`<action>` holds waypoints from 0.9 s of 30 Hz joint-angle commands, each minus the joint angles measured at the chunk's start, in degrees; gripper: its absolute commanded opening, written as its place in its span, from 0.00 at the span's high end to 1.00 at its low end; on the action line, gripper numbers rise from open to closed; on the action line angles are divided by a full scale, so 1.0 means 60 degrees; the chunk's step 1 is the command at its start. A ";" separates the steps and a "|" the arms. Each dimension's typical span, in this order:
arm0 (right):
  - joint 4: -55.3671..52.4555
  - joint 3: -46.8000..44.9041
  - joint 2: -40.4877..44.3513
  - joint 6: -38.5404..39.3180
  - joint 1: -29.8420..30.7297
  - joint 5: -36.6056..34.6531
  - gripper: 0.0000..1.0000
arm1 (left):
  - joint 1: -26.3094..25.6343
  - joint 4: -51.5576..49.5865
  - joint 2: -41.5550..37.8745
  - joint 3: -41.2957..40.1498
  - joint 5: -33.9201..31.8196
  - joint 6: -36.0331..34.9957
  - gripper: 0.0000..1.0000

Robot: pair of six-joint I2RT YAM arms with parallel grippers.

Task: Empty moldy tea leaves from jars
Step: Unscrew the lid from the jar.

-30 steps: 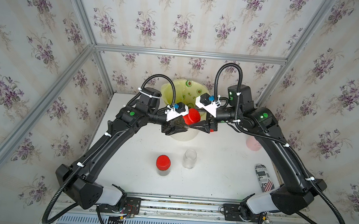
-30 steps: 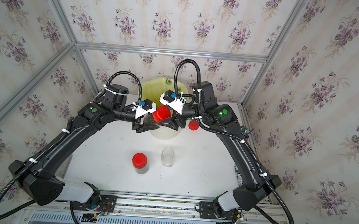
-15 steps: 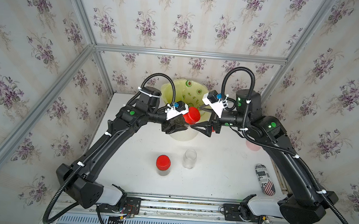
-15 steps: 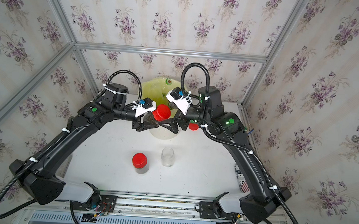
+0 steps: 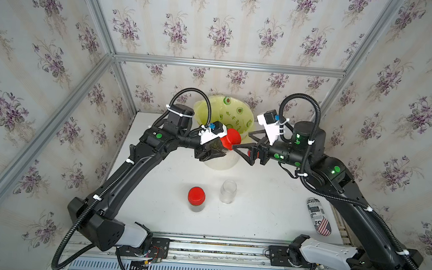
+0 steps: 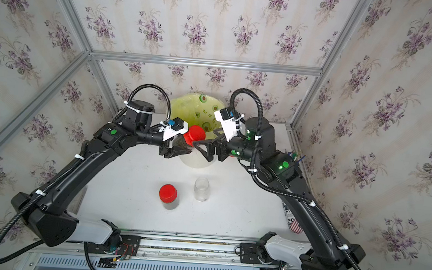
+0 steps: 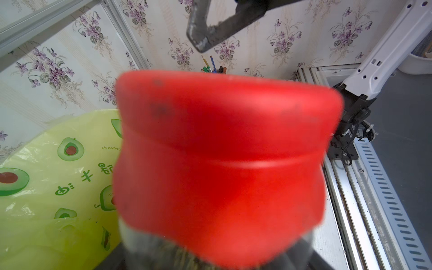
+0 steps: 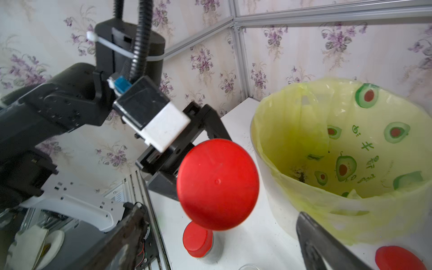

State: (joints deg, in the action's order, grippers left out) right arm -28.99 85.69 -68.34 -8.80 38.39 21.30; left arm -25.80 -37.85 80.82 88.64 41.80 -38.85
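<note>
My left gripper is clamped on a tilted red-capped jar of dark tea leaves by the front rim of the avocado-bag bin; my right gripper gapes wide just beside its cap; a capped jar and an uncapped empty jar stand before the bin.

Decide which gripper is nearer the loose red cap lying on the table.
Right. The right gripper, open, hangs close to the loose red cap; the left gripper is farther off, shut on a capped jar.
</note>
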 commanded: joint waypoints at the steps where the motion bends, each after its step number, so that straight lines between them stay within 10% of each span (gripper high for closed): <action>1: 0.0437 0.0059 -0.0197 -0.0608 0.0273 -0.0702 0.00 | 0.0000 0.0244 0.0000 0.0065 0.0059 -0.0060 0.26; 27: 0.0439 0.0440 -0.1077 -0.0067 0.1085 -0.1509 0.21 | -0.0004 0.0201 0.0005 0.0043 0.0092 -0.0086 0.26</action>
State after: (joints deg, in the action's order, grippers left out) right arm -28.05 88.36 -74.52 -10.41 44.93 12.67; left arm -25.80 -37.87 80.77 88.64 41.41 -38.87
